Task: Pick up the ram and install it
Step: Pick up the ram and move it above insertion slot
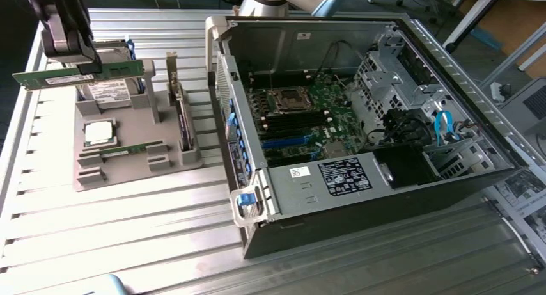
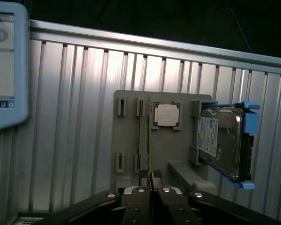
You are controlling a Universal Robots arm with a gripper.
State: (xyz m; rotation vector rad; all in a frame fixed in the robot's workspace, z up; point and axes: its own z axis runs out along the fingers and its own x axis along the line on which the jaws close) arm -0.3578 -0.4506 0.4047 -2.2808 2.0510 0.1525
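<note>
Gripper [image 1: 84, 66] w/ ram [image 1: 50, 78] over tray [image 1: 128, 172]

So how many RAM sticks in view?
2. One RAM stick in the pincer, above the grey tray; second RAM stick lying in that tray. Others may hide in the case.

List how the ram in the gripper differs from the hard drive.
The ram is a thin, narrow green stick; the hard drive is a broad silver box. The ram is clamped in the gripper above the gray holder; the hard drive rests in that holder. Both carry white labels.
</note>
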